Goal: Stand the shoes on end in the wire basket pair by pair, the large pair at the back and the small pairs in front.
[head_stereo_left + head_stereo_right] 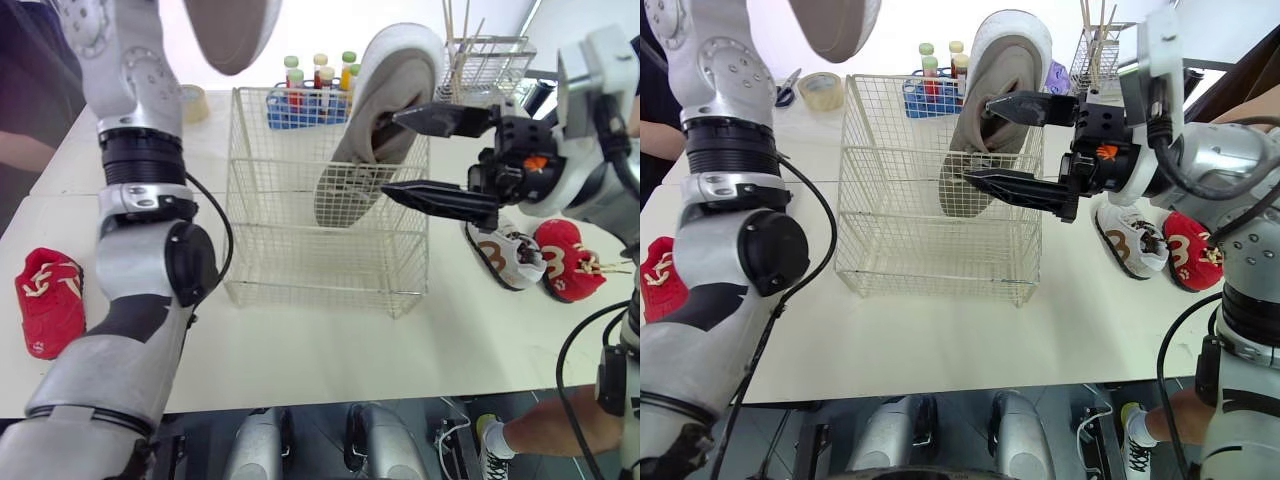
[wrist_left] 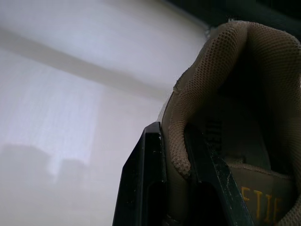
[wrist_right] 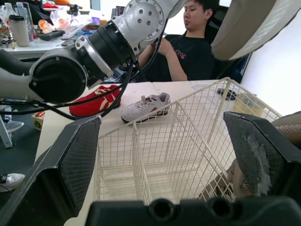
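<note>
A white wire basket [image 1: 300, 262] stands mid-table. One large tan shoe [image 1: 392, 95] stands on end in its back right corner, toe down. My right gripper [image 1: 390, 153] is open at the basket's right side, fingertips [image 1: 398, 118] close to that shoe, nothing between them. My left gripper [image 2: 174, 141], raised high above the basket's left, is shut on the collar of the second large tan shoe [image 1: 232, 30]. Small shoes lie on the table: a red one [image 1: 50, 300] at the left, a white-brown one [image 1: 505, 255] and a red one [image 1: 568, 260] at the right.
Behind the basket are a blue rack of bottles [image 1: 305, 100], a tape roll [image 1: 195, 100] and a wire holder with sticks [image 1: 490, 60]. A small grey sneaker [image 3: 146, 107] lies left of the basket. A person [image 3: 188, 42] sits past the table; a leg [image 1: 560, 430] shows by the front right.
</note>
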